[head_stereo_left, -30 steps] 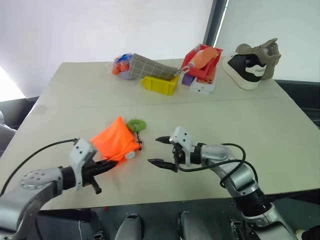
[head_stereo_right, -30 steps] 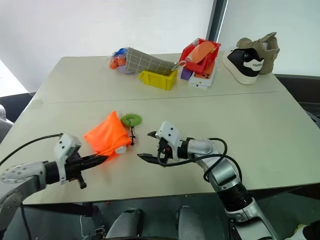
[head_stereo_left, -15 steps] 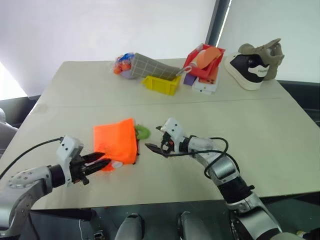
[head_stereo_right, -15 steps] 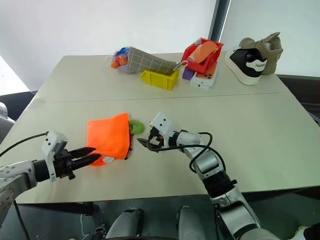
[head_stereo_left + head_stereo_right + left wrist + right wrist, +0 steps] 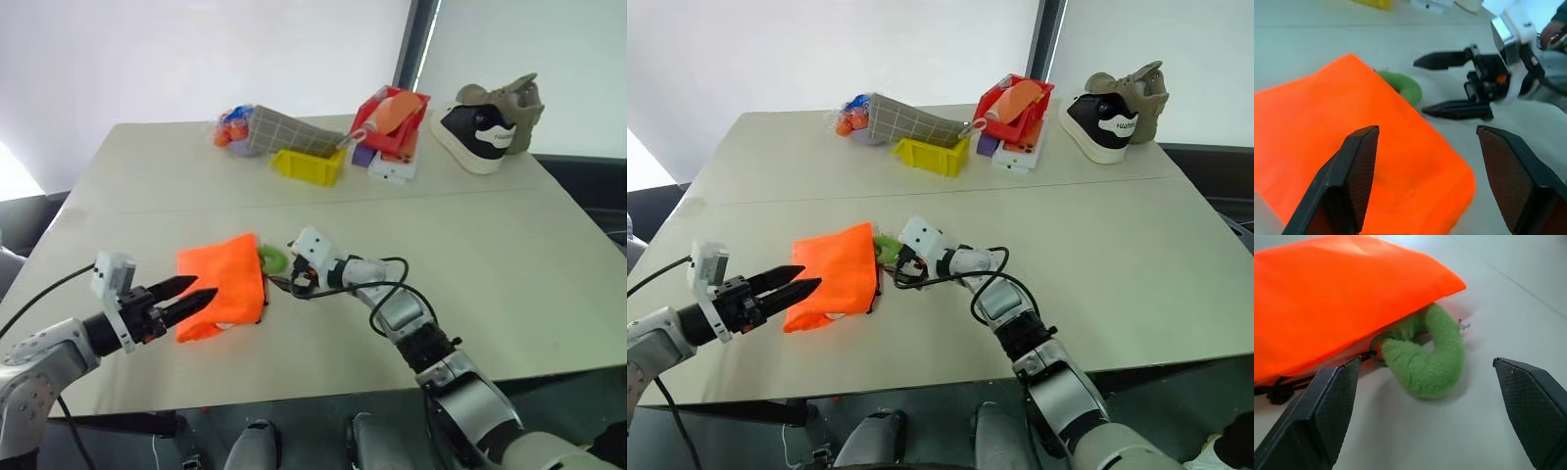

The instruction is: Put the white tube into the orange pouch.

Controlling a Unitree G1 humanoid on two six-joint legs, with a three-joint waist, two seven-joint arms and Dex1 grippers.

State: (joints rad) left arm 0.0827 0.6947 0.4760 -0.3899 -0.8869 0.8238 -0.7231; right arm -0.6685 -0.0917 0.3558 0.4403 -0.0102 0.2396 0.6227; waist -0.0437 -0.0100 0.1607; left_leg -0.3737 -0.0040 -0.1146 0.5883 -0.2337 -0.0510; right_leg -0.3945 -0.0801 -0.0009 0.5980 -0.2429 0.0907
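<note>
Your left hand (image 5: pixel 201 296) has let go of the orange pouch (image 5: pixel 221 284), fingers now apart; your right hand (image 5: pixel 277 279), spread wide, has closed in beside it.

Head eyes look down over the table (image 5: pixel 549 245); both wrist cameras closely face the orange pouch (image 5: pixel 1352 161).

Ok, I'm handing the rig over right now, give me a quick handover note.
Left hand: open, holding nothing, above the left side of the orange pouch.
Right hand: open, empty, aimed at the green ring tucked under the pouch's right side.
White tube: a small white bit shows under the pouch's near edge; can't confirm it's inside.
Left: check the tube, insert if needed.
</note>
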